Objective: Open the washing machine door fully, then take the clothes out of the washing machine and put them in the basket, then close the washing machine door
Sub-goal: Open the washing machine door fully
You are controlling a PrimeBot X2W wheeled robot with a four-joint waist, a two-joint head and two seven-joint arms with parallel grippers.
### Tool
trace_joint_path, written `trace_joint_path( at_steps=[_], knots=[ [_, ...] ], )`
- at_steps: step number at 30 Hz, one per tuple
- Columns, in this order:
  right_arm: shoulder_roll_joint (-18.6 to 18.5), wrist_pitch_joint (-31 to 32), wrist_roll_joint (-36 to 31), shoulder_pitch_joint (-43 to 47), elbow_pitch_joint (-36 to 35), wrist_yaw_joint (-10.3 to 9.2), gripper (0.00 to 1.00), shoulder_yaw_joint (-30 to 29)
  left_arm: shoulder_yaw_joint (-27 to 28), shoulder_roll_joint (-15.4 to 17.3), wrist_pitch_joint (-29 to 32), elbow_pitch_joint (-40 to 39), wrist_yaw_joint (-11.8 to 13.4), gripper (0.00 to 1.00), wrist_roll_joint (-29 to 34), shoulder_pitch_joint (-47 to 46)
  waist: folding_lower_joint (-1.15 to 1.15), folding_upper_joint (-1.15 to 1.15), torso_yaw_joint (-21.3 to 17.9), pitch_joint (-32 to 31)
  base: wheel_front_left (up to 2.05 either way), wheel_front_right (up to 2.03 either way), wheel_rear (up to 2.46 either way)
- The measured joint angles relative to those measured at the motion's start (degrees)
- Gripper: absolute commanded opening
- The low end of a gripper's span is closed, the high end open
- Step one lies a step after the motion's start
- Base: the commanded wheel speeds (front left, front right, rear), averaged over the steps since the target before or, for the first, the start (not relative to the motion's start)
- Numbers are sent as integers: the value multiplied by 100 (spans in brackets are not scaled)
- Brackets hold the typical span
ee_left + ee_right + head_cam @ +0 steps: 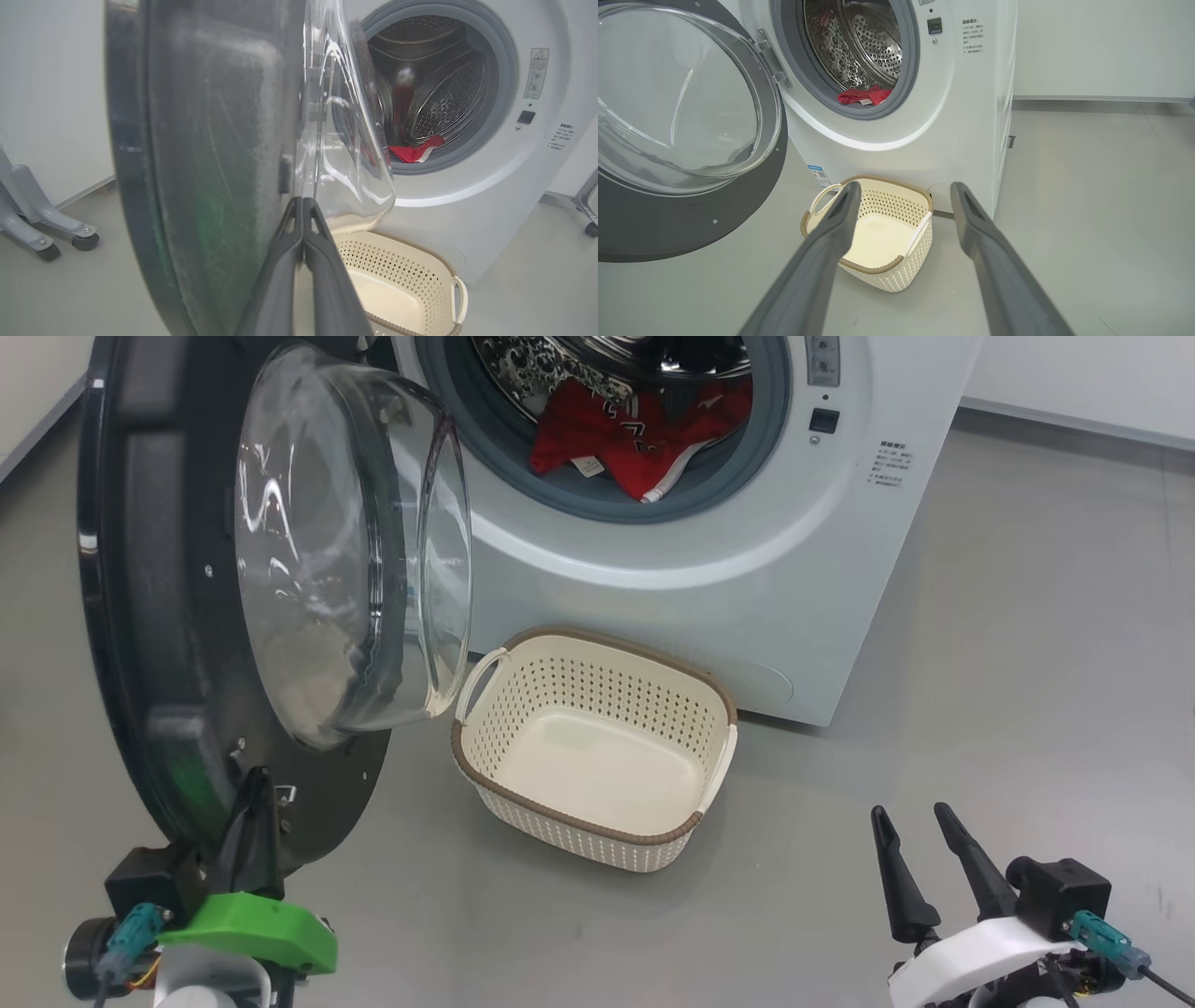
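Grey floor (pixel 1027 663) carries the white washing machine (pixel 747 569), its black door (pixel 159 616) swung wide to the left. The basket (pixel 560 637) sits just before the machine. Red clothes (pixel 635 439) lie in the drum. The left gripper (pixel 254 784), fingers pressed together, is at the door's lower edge. The right gripper (pixel 910 812) is spread wide.

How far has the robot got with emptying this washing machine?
Early on. Done, or nearly: the washing machine door stands swung wide open. In hand: the left gripper, fingers shut, sits at the door's inner face, seemingly pushing it. Left: the red clothes lie in the drum, the basket is empty, the right gripper hangs open, and the door needs closing afterwards.
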Motion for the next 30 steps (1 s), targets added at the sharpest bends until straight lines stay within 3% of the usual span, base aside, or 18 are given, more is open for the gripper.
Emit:
trace_joint_path(
  at_steps=[30],
  knots=[
    [-524,402,-383,-633,-697,-110,100,-77,1295,624,-153,225,223,0,-561,-608,0,0,96,1457,0,0,0]
  ],
)
